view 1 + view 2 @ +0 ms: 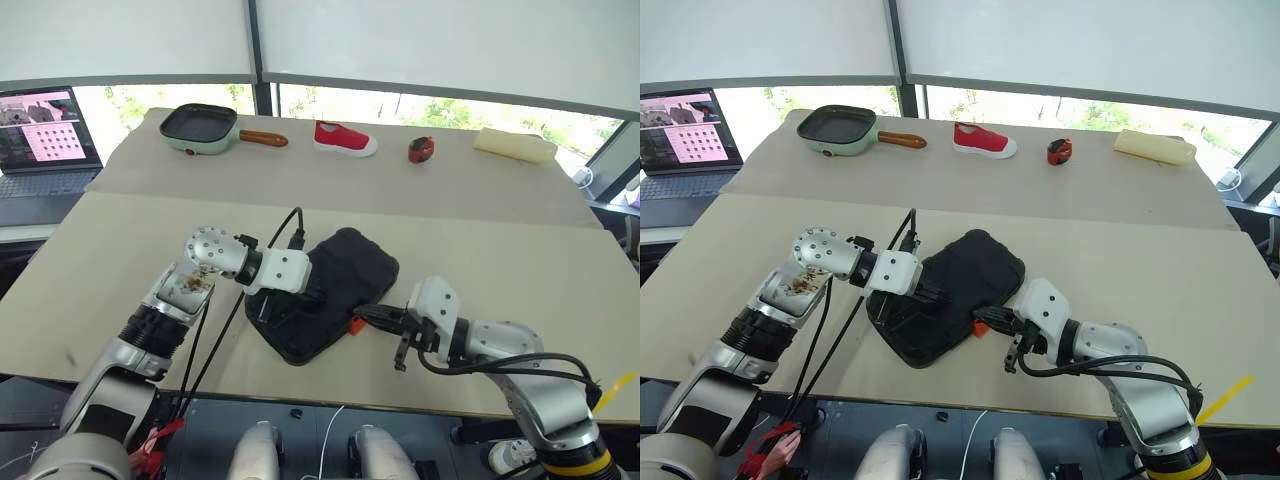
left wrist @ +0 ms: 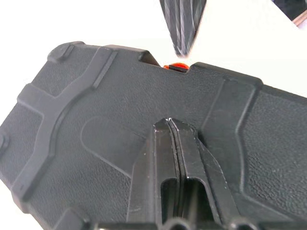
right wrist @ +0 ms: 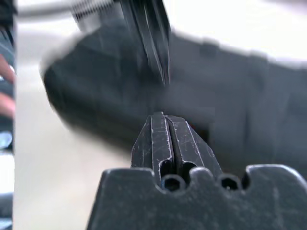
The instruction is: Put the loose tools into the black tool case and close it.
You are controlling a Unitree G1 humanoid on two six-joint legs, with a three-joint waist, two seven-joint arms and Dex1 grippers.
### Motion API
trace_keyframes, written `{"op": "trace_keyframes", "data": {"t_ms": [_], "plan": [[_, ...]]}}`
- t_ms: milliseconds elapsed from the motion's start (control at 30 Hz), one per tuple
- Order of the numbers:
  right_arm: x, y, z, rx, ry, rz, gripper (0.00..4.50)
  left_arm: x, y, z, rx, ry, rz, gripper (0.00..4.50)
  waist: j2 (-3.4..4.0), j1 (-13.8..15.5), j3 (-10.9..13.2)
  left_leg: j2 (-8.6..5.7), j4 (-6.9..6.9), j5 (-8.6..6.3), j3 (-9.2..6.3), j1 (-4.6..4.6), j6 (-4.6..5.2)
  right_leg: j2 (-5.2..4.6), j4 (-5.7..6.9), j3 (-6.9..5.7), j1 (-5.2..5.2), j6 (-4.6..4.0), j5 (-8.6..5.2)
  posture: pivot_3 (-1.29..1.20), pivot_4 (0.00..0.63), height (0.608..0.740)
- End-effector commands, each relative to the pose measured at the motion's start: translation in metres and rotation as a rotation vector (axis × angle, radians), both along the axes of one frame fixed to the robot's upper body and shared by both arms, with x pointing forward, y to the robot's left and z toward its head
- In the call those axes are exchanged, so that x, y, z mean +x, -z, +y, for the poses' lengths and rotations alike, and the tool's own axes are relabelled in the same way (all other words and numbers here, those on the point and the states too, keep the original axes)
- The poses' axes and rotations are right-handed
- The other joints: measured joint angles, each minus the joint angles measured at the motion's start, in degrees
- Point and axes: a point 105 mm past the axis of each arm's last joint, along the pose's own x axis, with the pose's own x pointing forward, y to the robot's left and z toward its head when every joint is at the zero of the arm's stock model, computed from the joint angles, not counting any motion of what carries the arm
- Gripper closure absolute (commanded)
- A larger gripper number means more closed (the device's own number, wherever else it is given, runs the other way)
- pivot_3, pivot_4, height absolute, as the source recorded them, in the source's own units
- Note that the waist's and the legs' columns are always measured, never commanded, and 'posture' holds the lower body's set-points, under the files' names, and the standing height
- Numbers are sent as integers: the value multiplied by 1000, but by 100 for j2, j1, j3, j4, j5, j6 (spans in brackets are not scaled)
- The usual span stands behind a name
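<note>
Case (image 1: 330,290) lies lid-down on the table (image 1: 500,240); left end effector (image 2: 173,125) presses it, right end effector (image 1: 372,316) nears the latch (image 1: 355,324), both pinched empty; a misaimed push could slide it unlatched.

My left arm (image 1: 170,310) reaches in from the left, elbow bent, wrist turned inward to the right. Left gripper (image 2: 170,123) angled down, fingers (image 2: 189,153) pressed tight together, no gap btwn them. My right arm (image 1: 510,350) comes in from the right, forearm low and approx level, pointing left. Right gripper (image 3: 165,117) also pinched closed, fingertips touching. Both grippers face each other, near but apart. Neither one carries anything.
</note>
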Motion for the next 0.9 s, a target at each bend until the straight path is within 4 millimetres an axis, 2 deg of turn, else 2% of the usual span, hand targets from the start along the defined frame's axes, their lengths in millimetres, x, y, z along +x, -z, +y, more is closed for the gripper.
{"op": "trace_keyframes", "data": {"t_ms": [33,200,333,533,700,900], "plan": [[-3,3,-5,-36,5,-5,4500,-3,27,3,101,7,50,4439,0,33,0,-3,0,0,1,0,0,-3,-2,1,1,1,0,0,150,740],[-17,14,-20,-81,-5,73,4500,-3,28,4,103,7,45,4439,2,45,-1,-5,0,0,1,1,0,-5,-3,1,3,1,0,0,150,740],[-26,41,-28,-163,-3,138,4500,-2,29,5,103,5,44,4439,1,47,-4,-5,0,0,0,2,0,-6,-7,1,9,2,0,0,150,740],[-6,62,-18,-175,53,139,4500,0,28,6,105,4,42,4439,6,33,-9,-5,0,0,0,26,0,-5,-7,2,28,6,-5,0,150,740],[16,64,-5,-169,79,94,4500,2,28,4,107,7,40,4439,6,33,-9,-5,0,0,1,27,0,-5,-6,2,28,2,-2,0,150,740],[31,71,-7,-190,141,50,4500,0,30,3,109,17,45,4439,1,11,-14,-3,0,0,1,38,0,-4,-6,1,40,2,-2,0,150,740]]}}
